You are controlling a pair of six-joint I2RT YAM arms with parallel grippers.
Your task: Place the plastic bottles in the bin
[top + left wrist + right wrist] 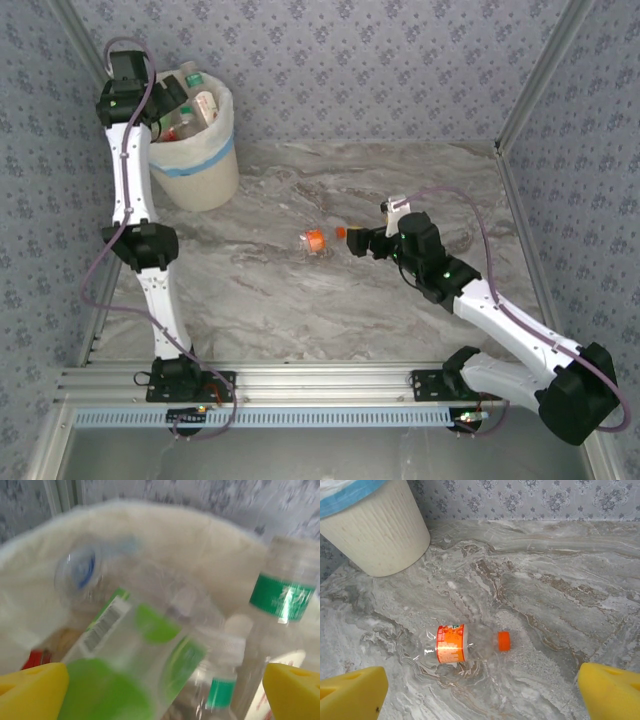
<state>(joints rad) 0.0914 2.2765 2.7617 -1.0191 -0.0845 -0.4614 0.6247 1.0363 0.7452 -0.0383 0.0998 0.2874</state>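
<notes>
Left gripper (168,93), yellow fingers (30,690) spread wide and clamping nothing, hung over the round cream bin with a light blue band (205,172), above a clear green-labelled plastic bottle (135,645) among others inside. Right gripper (480,692), likewise open, hovered near a clear orange-labelled, orange-capped bottle (451,643) lying on the grey marble table (555,580), well apart from the bin.

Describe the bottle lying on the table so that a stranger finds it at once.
On the marble table, look right of the cream bin, just ahead of the right gripper. The clear bottle lies flat, alone, with orange label and cap.
</notes>
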